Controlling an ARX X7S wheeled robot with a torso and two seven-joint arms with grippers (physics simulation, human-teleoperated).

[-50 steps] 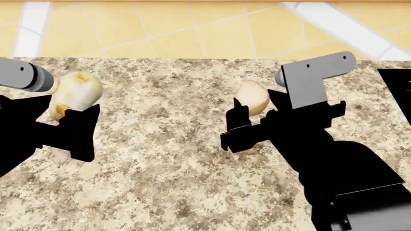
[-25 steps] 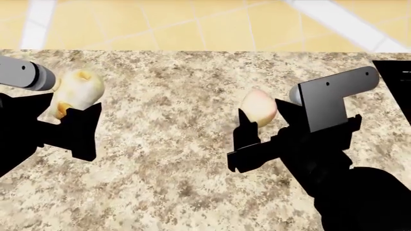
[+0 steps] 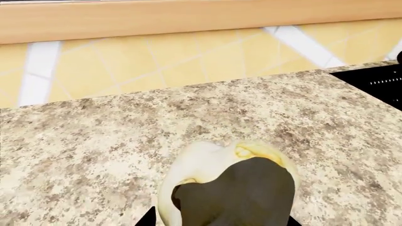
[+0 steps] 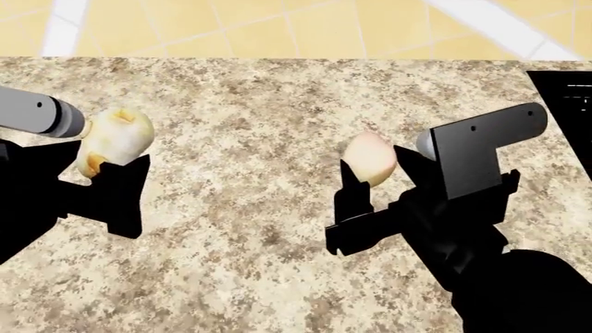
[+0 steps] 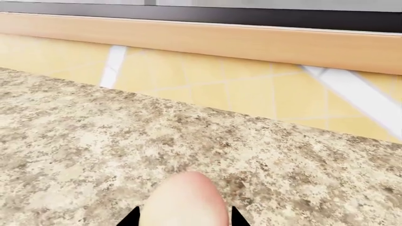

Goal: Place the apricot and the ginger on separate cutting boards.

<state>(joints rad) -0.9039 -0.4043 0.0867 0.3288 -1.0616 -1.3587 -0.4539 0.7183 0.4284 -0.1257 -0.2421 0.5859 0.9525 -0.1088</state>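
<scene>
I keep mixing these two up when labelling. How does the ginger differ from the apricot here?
The ginger is knobby and irregular with yellowish-tan nub ends; the apricot is smooth and egg-shaped with a faint pink blush. The ginger looks slightly bigger. The ginger sits in the left gripper, the apricot in the right gripper. Both are pale cream and are held over the speckled counter.

A speckled granite countertop in beige and brown fills most of the head view. Beyond its far edge, at the top of the frame, lies a yellow tiled floor with white stripes. At the right edge sits a black panel. The right wrist view shows a wooden baseboard along the top.
</scene>
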